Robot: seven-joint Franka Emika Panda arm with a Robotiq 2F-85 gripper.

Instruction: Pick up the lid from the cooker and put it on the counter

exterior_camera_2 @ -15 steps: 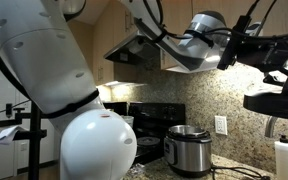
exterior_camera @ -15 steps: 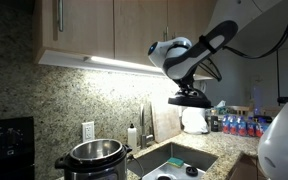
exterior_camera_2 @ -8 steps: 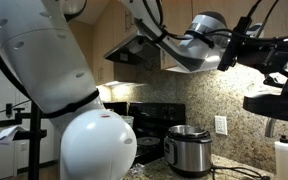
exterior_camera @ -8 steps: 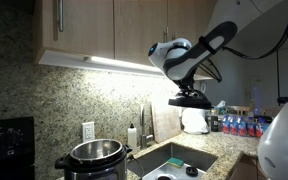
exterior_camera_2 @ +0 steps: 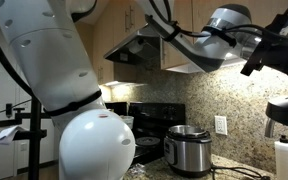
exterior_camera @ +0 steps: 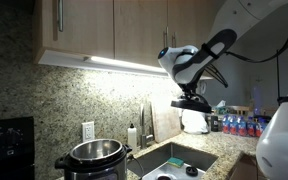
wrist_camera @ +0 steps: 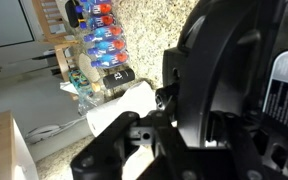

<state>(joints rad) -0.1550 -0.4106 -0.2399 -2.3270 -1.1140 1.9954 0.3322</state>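
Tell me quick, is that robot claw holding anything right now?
Gripper: closed, holding the black lid up in the air.

A light strip (exterior_camera: 109, 62) under the cabinets washes the granite wall (exterior_camera: 24, 95) brightly, and the rim of the cooker (exterior_camera: 96, 152) glints. The lid (exterior_camera: 191, 102), clamped in the fingers (exterior_camera: 190, 94), reads as a black silhouette. The wrist view is blurred up close; the bottles (wrist_camera: 99, 35) beyond the fingers are sharper.

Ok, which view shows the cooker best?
The exterior view showing the cooker whole, body and rim. In an exterior view the cooker is cropped by the bottom edge. The wrist view lacks it.
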